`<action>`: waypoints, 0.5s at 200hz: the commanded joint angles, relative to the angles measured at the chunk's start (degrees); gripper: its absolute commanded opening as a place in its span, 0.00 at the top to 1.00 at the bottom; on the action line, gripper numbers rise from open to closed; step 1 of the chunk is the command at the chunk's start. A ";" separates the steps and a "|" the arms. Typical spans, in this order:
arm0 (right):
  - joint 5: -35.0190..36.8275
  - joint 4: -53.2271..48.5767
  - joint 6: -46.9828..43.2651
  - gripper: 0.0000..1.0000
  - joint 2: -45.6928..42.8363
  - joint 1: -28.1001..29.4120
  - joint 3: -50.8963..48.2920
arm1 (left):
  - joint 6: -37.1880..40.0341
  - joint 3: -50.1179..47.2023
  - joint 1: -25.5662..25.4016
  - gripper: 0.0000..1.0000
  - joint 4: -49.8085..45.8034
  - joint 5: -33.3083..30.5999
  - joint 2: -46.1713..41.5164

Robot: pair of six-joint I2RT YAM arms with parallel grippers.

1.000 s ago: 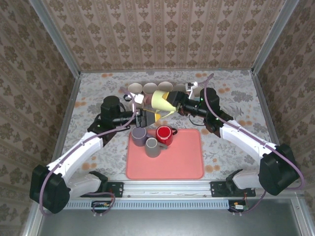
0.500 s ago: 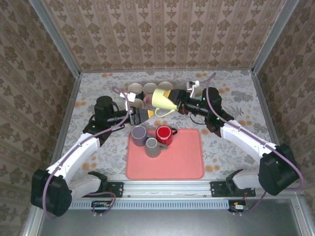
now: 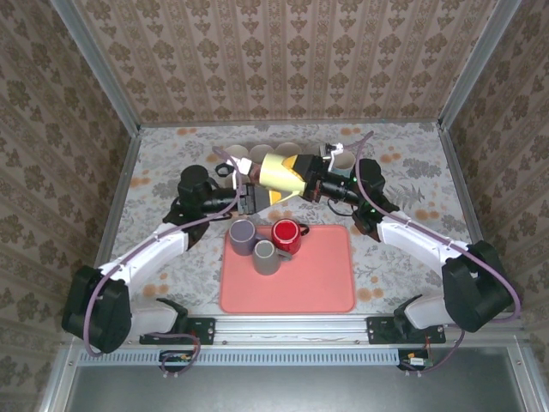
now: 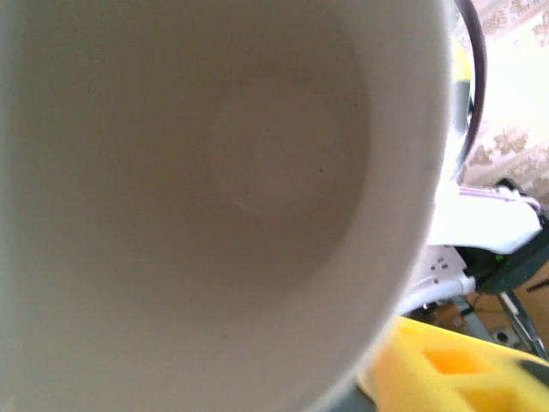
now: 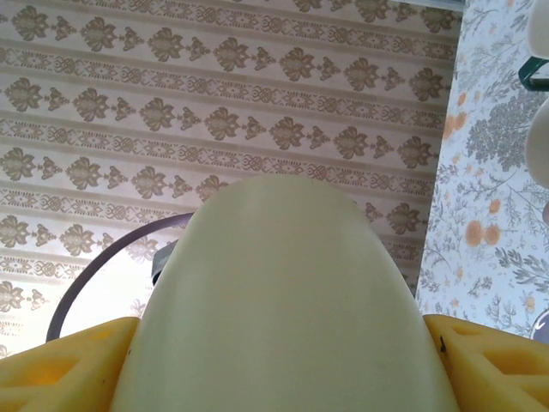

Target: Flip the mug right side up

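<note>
**Pale mug held sideways behind the tray**

The right claw [image 3: 303, 175] clamps the pale mug [image 3: 280, 174], yellow fingers [image 5: 60, 365] on both sides; the left claw [image 3: 250, 196] sits at its mouth, grip unclear. In front, a pink tray [image 3: 322, 275] carries three mugs: purple [image 3: 242, 233], grey [image 3: 266, 256], red [image 3: 286, 234].

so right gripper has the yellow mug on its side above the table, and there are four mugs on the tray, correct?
One slip: the tray has three mugs, not four: purple, grey and red, clear in the top external view. The rest stands: the right gripper has the yellow mug on its side above the table.
</note>
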 commanded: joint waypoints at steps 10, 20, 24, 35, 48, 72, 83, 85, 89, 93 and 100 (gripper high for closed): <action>-1.27 6.99 0.94 0.71 -0.99 0.88 0.80 | -2.60 0.22 -0.95 0.68 8.11 2.41 -0.34; -1.34 6.64 0.71 0.71 -1.17 0.87 0.80 | -2.15 0.35 -0.77 0.77 7.10 2.61 -0.82; -1.34 6.61 0.67 0.71 -1.24 0.87 0.79 | -1.91 0.31 -0.69 0.80 6.67 2.59 -1.09; -1.26 6.50 0.67 0.71 -1.35 0.84 0.66 | -1.30 0.41 -0.50 0.86 5.68 2.59 -1.80; -1.27 6.30 0.37 0.69 -1.53 0.93 0.66 | -0.50 0.49 -0.41 0.94 4.59 2.50 -2.72; -0.84 5.07 -0.54 0.62 -2.33 1.06 0.36 | 0.55 0.50 -0.15 1.00 3.47 2.24 -4.39; -0.69 5.00 -0.57 0.61 -2.58 1.13 0.27 | 1.11 0.44 -0.06 1.00 2.72 1.83 -4.91; -0.65 5.10 -0.52 0.60 -2.65 1.15 0.26 | 1.13 0.39 -0.06 1.00 2.70 1.76 -5.03; -0.60 5.13 -0.54 0.60 -2.72 1.19 0.24 | 1.22 0.28 -0.06 1.00 2.69 1.69 -5.14; -0.56 5.12 -0.56 0.60 -2.81 1.27 0.31 | 1.27 0.28 -0.06 1.00 2.74 1.55 -5.27; -0.56 5.11 -0.47 0.60 -2.79 1.41 0.40 | 1.14 0.14 -0.06 1.00 2.93 1.37 -5.39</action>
